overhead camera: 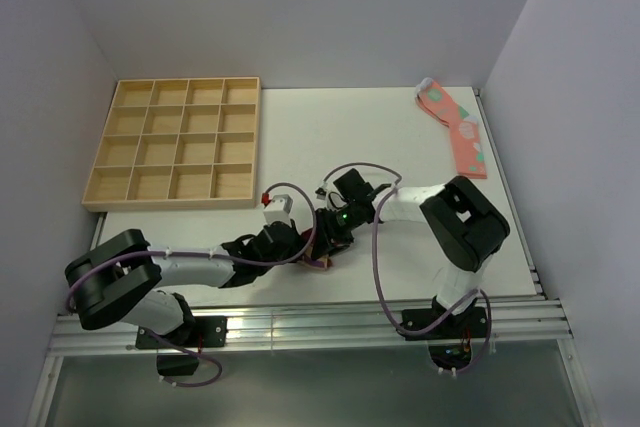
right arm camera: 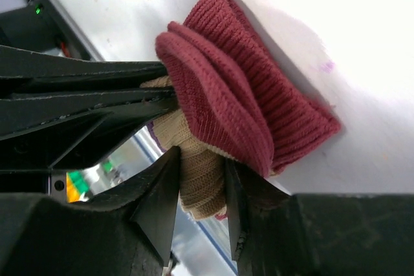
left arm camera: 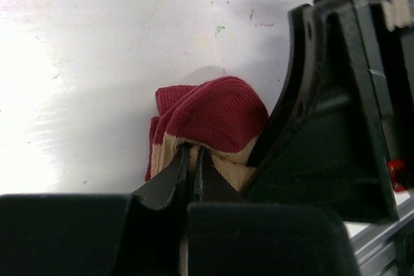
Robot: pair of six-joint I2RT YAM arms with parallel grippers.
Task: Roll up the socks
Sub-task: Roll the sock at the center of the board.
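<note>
White desk (overhead camera: 330, 137), sock (left arm camera: 213, 117) bunched up. Left claw (left arm camera: 191, 153) pinched on sock's tan edge, right claw (right arm camera: 200, 163) opening around its tan middle. Roll nearly done imo, tuck left.

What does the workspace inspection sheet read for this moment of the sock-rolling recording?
Surface: white table, with a few small coloured flecks.
Job's things: tan sock bunched up, dark red part outward, between both grippers near the table's near edge.
Clutter: wooden compartment tray at far left, compartments empty; salmon-pink spotted socks at far right.
Grippers: left gripper shut on the sock's tan fabric; right gripper opening around the tan part.
Cables: purple cables loop beside both arms.
Surroundings: plain walls on three sides; metal rail along the near edge.
</note>
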